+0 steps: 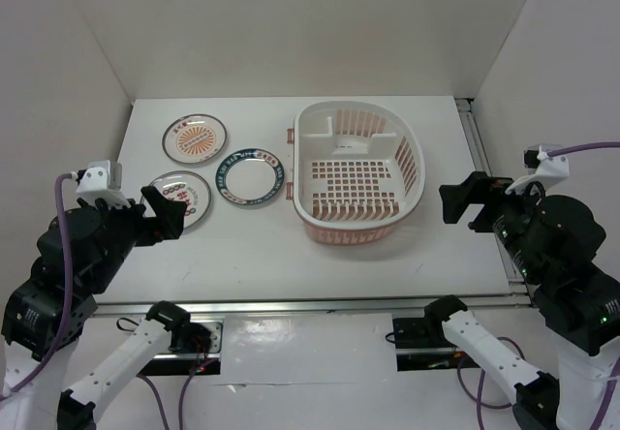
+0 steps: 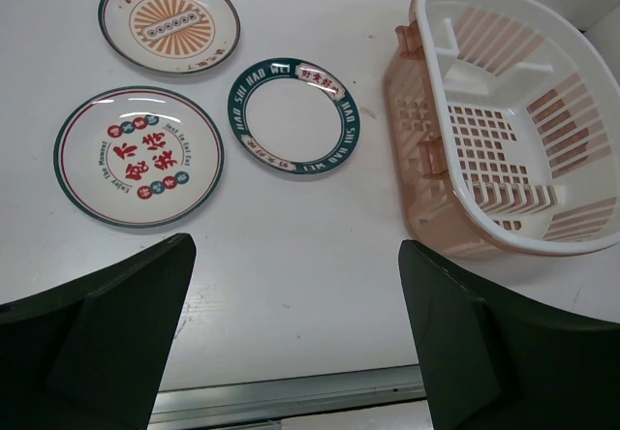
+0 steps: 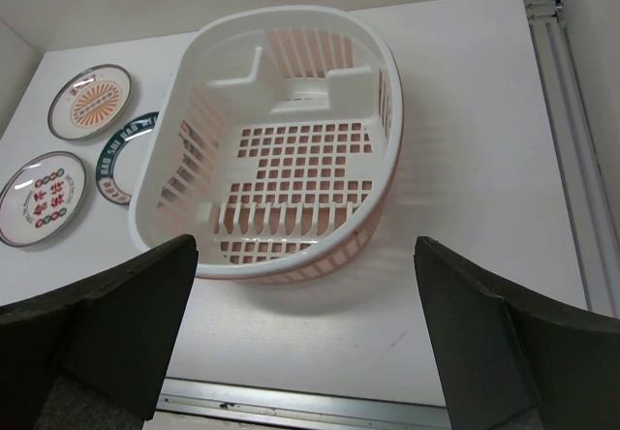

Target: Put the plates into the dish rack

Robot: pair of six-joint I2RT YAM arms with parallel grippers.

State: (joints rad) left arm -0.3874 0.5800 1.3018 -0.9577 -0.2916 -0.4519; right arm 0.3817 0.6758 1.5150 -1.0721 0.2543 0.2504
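A sunburst plate [image 1: 195,138], a red-lettered plate [image 1: 189,190] and a green-rimmed plate [image 1: 250,177] — all round, glossy, white — lie flat on the matt white bench [image 1: 242,256], left of an oval, slotted pink-and-cream plastic dish rack [image 1: 349,229]. The left gripper [image 1: 165,214], spread wide and empty, hovers by the red-lettered plate's near edge; the right gripper [image 1: 465,202], likewise spread, hangs right of the rack.

Left gripper [image 2: 295,256]: both dark fingers cut off by the bottom edge of its wrist view.
Right gripper [image 3: 305,256]: fingers likewise cut off at the bottom edge.
Pale pink-and-cream slotted plastic dish rack [image 2: 412,130]: right end runs out of the left wrist view.
White round plate with dark blue-green rim band [image 3: 111,164]: right part hidden behind the rack's wall in the right wrist view.
White round plate with red characters and coloured dots [image 1: 191,193]: near-left rim covered by the left gripper from above.
White round plate with orange-red sunburst [image 1: 195,138]: lettering too small to read from above.
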